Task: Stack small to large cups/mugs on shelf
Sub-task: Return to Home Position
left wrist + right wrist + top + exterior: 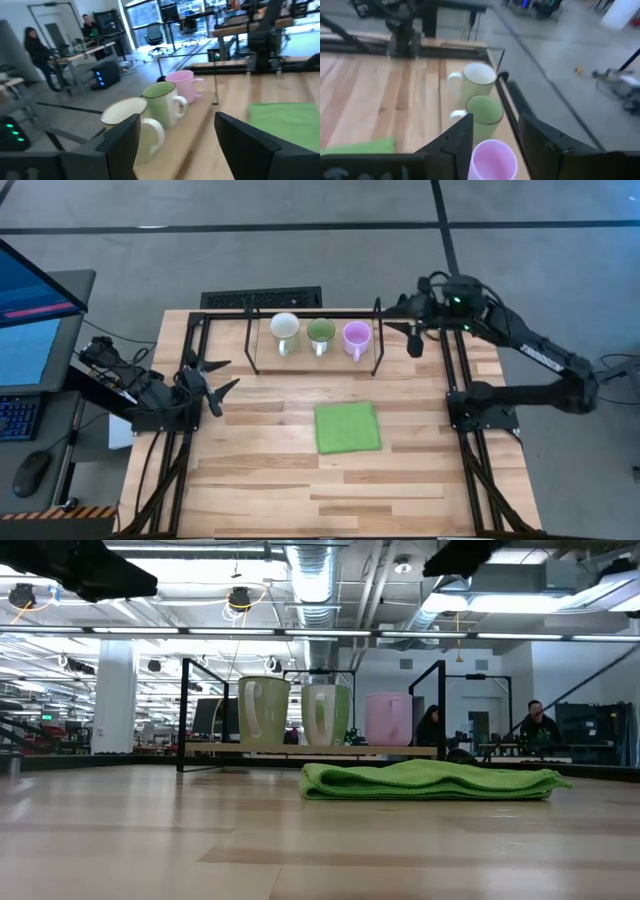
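Note:
Three mugs stand upright on their bases in a row on the shelf (265,352), a light-wood board in a black wire frame at the table's far middle. They are the white mug (285,327), the green mug (320,332) and the pink mug (356,336). My right gripper (413,338) is open and hovers high, just right of the shelf's right end. In its wrist view (495,145) the pink mug (492,161) shows between the fingers, untouched. My left gripper (215,380) is open and empty, left of the shelf, and faces the mugs (160,102).
A folded green cloth (347,427) lies flat on the table, nearer than the shelf. The shelf's black wire uprights (377,335) stand beside the pink mug. Black frame rails run along both table sides. People sit at desks in the room beyond (540,725).

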Tool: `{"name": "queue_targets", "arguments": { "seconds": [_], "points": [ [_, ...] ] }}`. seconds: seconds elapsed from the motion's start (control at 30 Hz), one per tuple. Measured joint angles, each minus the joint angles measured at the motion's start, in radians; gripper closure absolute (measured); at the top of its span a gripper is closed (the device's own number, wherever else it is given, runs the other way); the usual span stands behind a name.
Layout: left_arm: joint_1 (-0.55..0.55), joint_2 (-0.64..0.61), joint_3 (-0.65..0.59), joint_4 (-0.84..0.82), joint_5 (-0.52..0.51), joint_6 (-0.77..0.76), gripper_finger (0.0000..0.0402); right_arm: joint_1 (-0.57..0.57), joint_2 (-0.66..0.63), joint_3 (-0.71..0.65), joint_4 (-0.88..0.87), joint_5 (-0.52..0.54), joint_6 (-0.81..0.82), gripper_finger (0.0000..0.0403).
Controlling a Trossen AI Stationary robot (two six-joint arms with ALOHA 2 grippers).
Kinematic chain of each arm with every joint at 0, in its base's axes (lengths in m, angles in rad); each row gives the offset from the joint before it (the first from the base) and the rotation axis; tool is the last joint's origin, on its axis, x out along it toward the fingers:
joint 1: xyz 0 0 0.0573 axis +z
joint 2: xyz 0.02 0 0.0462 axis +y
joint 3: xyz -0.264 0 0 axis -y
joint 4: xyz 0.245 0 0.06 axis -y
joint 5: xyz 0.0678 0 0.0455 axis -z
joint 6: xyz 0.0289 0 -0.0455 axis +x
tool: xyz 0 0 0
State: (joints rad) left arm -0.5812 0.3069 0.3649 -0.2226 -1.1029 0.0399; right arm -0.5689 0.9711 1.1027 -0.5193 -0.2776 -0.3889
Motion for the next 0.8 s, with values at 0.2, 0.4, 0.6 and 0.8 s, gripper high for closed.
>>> {"name": "queue_targets", "arguments": {
  "seconds": [0.2, 0.4, 0.6, 0.8],
  "points": [
    [0.039, 0.0, 0.0, -0.008, -0.102, 0.01, 0.0155, -0.104, -0.144, -0.249, 0.253, -0.071, 0.052, 0.0226],
    [0.096, 0.0, 0.0, -0.049, -0.15, -0.006, 0.0155, -0.164, -0.232, -0.444, 0.491, -0.138, 0.118, 0.0226],
    [0.159, 0.0, 0.0, -0.125, -0.245, -0.083, 0.0155, -0.212, -0.29, -0.592, 0.596, -0.144, 0.171, 0.0226],
    [0.248, 0.0, 0.0, -0.145, -0.294, -0.199, 0.0155, -0.233, -0.349, -0.705, 0.689, -0.145, 0.197, 0.0226]
  ]
}}
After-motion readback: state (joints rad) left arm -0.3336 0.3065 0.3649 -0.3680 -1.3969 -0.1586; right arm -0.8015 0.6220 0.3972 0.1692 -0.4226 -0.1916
